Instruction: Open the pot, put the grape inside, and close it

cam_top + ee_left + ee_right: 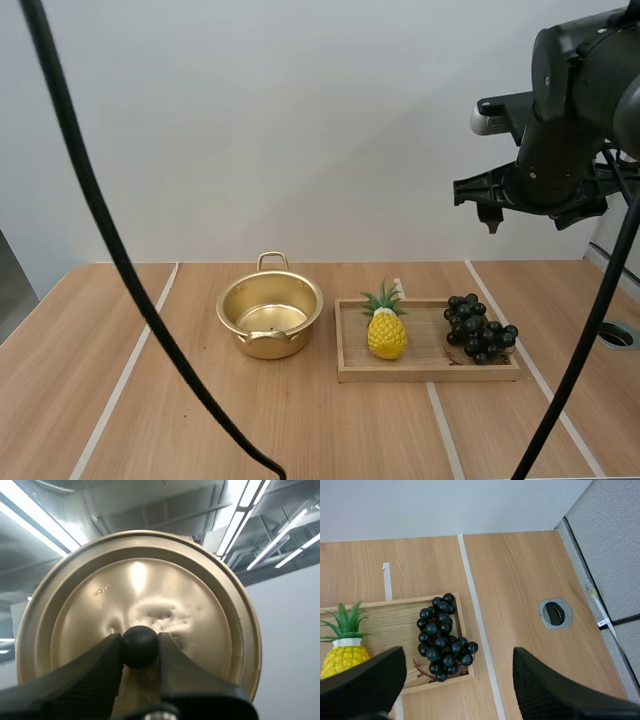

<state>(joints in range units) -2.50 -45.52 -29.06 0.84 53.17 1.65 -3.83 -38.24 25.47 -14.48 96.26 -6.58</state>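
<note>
– Pot (268, 346) first: where does it stand, and is it open?
– On the bench (300, 430), far below the right jaws and well off to their left. It has no lid on, and its gold bowl is empty.
– And the lid (150, 600)?
– In the left jaws. Their two black fingers (95, 672) are closed on the round black knob (140, 646), one on each side. The gold disc stands just beyond the fingertips, its knobbed face turned back toward the wrist, and nothing else touches it.
– How does the right arm (560, 130) sit?
– Raised high over the bench's right side, with its jaws aimed down at the wood.
– Are those jaws holding anything?
– No. They are spread wide, the fingers (362, 682) far apart.
– Where are the grapes (442, 635)?
– A dark bunch well beneath the right jaws, under the gap and nearer the finger on the pineapple's side. It lies at the right end of the wooden tray (430, 375).
– Anything else under those jaws?
– A yellow pineapple (344, 655) lies in the same tray, apart from the bunch and out past that same finger. A round metal grommet (555, 613) is set in the bench toward the other finger.
</note>
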